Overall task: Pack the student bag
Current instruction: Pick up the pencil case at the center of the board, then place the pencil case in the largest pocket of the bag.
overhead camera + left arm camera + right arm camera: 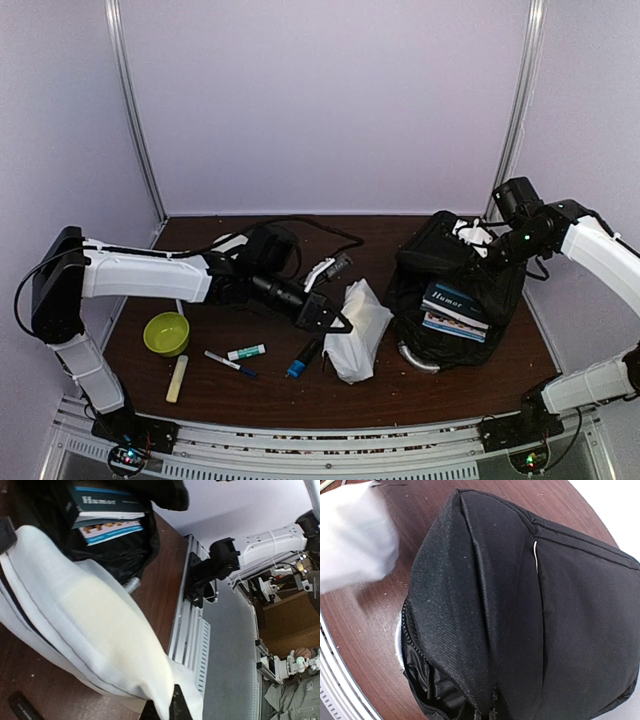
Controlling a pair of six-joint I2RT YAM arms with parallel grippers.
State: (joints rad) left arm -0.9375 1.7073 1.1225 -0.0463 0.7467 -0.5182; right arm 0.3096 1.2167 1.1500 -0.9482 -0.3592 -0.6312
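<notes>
The black student bag (450, 265) stands open at the right, with books (455, 305) stacked inside and its grey handle (415, 358) at the front. My right gripper (497, 245) is shut on the bag's upper fabric; in the right wrist view the bag (520, 605) fills the frame and its fabric is pinched between my fingertips at the bottom edge. My left gripper (335, 320) is shut on a corner of the white fabric pouch (357, 330), just left of the bag's opening. In the left wrist view the pouch (90, 625) lies before the books (105, 515).
A green bowl (166, 333), a cream stick (177, 378), a marker (230, 363), a white-green tube (246, 352) and a small blue item (297, 365) lie at the front left. A black cable (320, 232) runs along my left arm. The table's front rail (192, 630) is close.
</notes>
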